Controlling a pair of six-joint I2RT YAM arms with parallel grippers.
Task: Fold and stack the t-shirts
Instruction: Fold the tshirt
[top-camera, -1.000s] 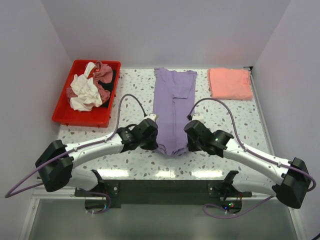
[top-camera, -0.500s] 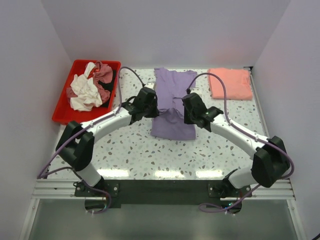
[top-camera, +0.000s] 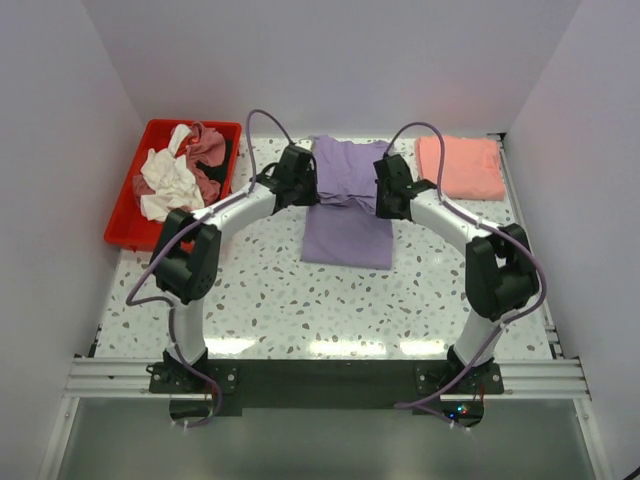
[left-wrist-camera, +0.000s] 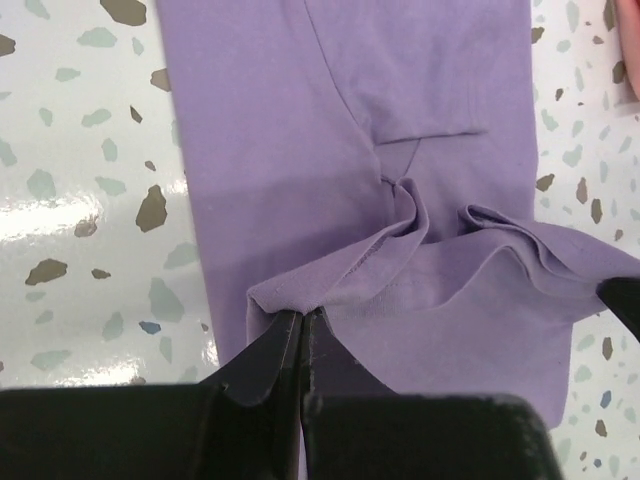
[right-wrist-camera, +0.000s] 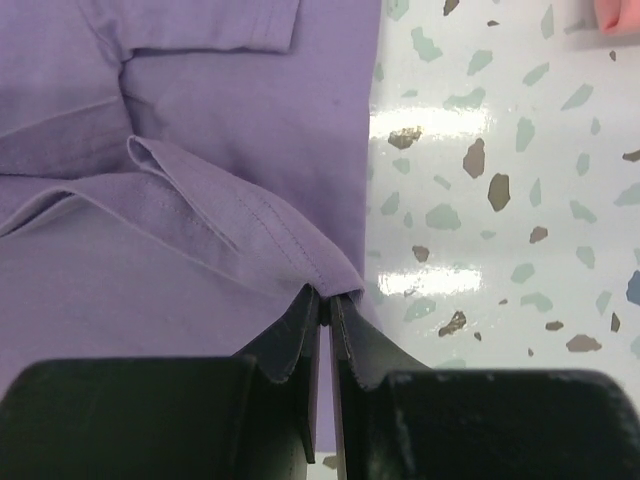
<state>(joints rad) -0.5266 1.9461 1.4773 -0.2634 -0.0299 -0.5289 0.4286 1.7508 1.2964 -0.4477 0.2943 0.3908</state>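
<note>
A lavender-purple t-shirt (top-camera: 346, 212) lies in the middle of the table, its near half doubled over towards the far edge. My left gripper (top-camera: 312, 190) is shut on the hem at the left side of the fold (left-wrist-camera: 300, 312). My right gripper (top-camera: 380, 192) is shut on the hem at the right side (right-wrist-camera: 327, 296). Both hold the cloth a little above the lower layer (left-wrist-camera: 300, 120), with wrinkles bunched between them. A folded salmon-pink t-shirt (top-camera: 462, 166) lies at the far right. More t-shirts, white (top-camera: 170, 186), dusty-rose (top-camera: 207, 148) and dark, sit crumpled in the tray.
The red plastic tray (top-camera: 135, 232) stands at the far left of the speckled table (top-camera: 300, 300). White walls close in the back and both sides. Both arms reach far forward from their bases at the near edge.
Both grippers have carried the shirt's near hem from the near edge towards the far side, folding the lower half over the upper. The arms have stretched out forward.
</note>
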